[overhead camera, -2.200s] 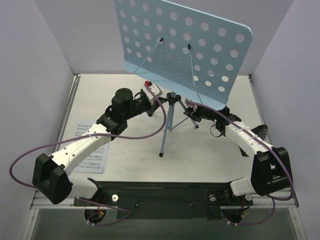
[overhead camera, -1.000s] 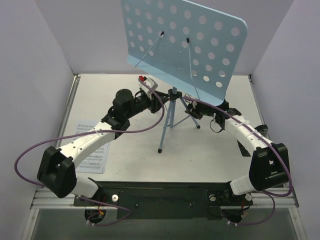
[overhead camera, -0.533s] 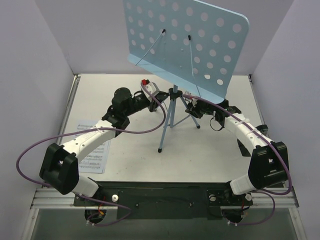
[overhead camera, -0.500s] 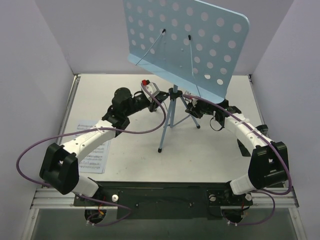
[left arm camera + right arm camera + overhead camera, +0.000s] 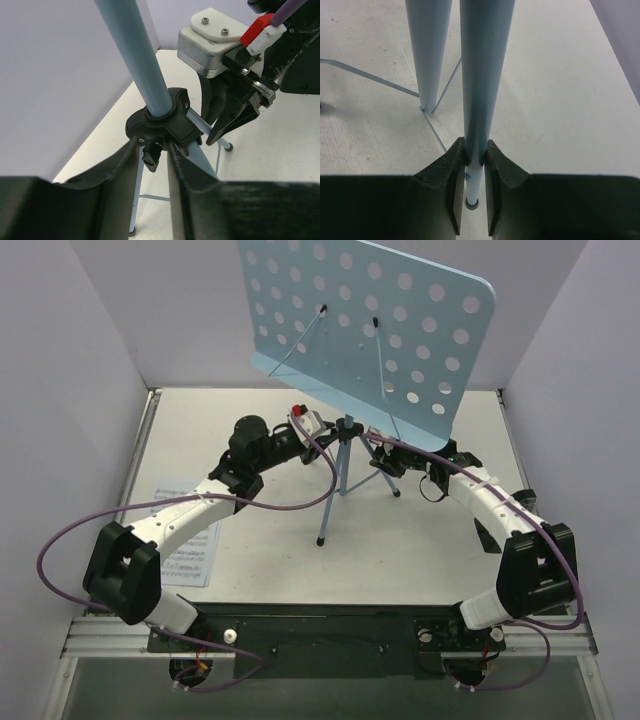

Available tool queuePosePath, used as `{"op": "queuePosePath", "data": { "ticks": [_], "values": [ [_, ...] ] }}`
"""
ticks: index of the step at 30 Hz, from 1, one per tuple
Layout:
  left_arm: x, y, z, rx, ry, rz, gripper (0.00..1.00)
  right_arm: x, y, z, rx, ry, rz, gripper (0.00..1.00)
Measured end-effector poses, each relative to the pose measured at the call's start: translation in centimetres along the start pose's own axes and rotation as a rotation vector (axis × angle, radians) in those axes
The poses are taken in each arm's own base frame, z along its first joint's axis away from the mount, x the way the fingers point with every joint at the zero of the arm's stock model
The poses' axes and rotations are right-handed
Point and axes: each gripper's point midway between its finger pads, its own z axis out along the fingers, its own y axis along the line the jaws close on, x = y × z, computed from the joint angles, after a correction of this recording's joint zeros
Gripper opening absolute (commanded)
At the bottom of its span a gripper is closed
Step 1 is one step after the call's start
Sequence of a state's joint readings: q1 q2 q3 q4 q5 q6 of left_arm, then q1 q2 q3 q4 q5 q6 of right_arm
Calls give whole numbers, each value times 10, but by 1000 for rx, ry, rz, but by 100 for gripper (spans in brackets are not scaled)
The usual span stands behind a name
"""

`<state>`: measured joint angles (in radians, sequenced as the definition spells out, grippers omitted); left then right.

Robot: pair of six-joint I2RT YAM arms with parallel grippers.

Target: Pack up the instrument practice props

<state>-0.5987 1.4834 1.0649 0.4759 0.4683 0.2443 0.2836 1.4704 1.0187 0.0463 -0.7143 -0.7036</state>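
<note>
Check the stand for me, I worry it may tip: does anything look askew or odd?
The light-blue music stand looks askew: in the top view its lower edge slopes down toward the right. The right pincer is shut on one thin leg; the left pincer straddles the black knob on the hub. Nothing looks broken or spilled.

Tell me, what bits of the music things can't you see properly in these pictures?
- Music stand, top view: its upper edge is cut off by the top of the picture.
- Sheet music, top view: the left arm covers part of it, and the notes are too small to read.
- Left gripper, left wrist view: its tips sit in shadow, so it is unclear whether it squeezes the black knob.
</note>
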Motion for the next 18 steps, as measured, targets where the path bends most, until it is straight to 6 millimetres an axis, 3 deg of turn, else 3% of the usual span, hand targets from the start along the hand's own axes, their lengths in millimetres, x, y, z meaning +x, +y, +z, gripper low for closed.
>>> {"op": "queuePosePath", "data": {
  "ticks": [5, 10, 18],
  "values": [
    [0, 0, -1, 12, -2, 9, 2, 0, 0, 0, -1, 1, -1, 0],
    [0, 2, -6, 17, 2, -82, 0, -1, 0, 2, -11, -1, -1, 0],
    [1, 16, -20, -131, 29, -724, 0, -12, 4, 18, -34, -45, 10, 0]
  ]
}}
